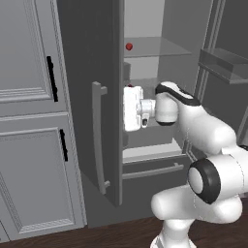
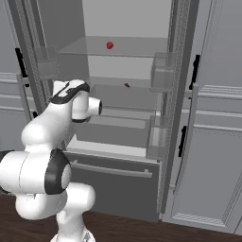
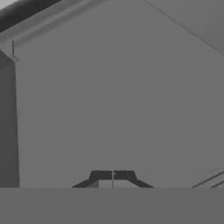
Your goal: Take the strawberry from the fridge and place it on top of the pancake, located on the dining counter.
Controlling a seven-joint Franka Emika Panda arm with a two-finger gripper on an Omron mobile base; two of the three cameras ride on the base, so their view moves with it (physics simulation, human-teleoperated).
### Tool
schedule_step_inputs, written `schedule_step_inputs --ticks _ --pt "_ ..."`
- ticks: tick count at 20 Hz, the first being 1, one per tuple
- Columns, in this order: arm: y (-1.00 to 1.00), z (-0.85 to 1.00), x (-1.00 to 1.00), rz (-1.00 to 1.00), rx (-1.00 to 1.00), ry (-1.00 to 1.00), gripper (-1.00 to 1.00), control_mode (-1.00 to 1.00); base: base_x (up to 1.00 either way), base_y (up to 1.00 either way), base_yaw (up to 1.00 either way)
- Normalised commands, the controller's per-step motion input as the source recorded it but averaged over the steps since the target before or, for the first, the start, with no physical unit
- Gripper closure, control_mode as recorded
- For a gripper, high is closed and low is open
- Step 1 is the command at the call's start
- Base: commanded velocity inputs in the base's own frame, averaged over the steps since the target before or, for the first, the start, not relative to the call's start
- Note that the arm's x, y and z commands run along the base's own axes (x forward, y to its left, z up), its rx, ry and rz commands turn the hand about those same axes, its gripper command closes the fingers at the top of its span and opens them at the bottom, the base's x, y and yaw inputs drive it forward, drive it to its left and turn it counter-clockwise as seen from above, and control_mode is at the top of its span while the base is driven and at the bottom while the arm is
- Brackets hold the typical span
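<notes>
Strawberry (image 1: 129, 46) is what you look for: it lies on the upper glass shelf (image 1: 160, 47) inside the open fridge (image 2: 127, 101), a small red berry near the front edge of that shelf. In the right base view you see it at the middle of the same shelf, and it touches nothing else.

Your claw (image 3: 113, 176) is lower than the berry. In the left base view the white hand is at the level of the next shelf down, just beside the inner edge of the open left door (image 1: 92, 97), and it points toward that door, not toward the berry. So the berry is above the claw and a bit deeper in the fridge, well apart from it.

In the hand view the two dark fingertips (image 3: 99, 175) are pressed together with no gap, and nothing is between them. You hold nothing. In front of the tips you see a flat grey surface of the fridge, very near.

A second small red spot (image 2: 126, 85) shows on the lower shelf in the right base view; I cannot tell what it is.

Light grey cabinets (image 1: 34, 121) with black handles stand on both sides of the fridge.
</notes>
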Motion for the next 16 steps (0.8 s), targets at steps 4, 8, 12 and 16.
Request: schedule_step_inputs --ticks 4,8,12,16 --pt "1.0 0.0 0.0 0.13 0.0 0.0 1.0 -1.0 0.0 0.0 0.0" --pt "1.0 0.0 -0.19 0.16 0.0 0.0 1.0 -1.0 0.0 0.0 0.0" --pt "1.0 0.0 -0.15 0.16 0.0 0.01 1.0 -1.0 0.0 0.0 0.0" --pt "0.86 0.01 -0.15 0.05 0.0 -0.05 1.0 -1.0 0.0 0.0 0.0"
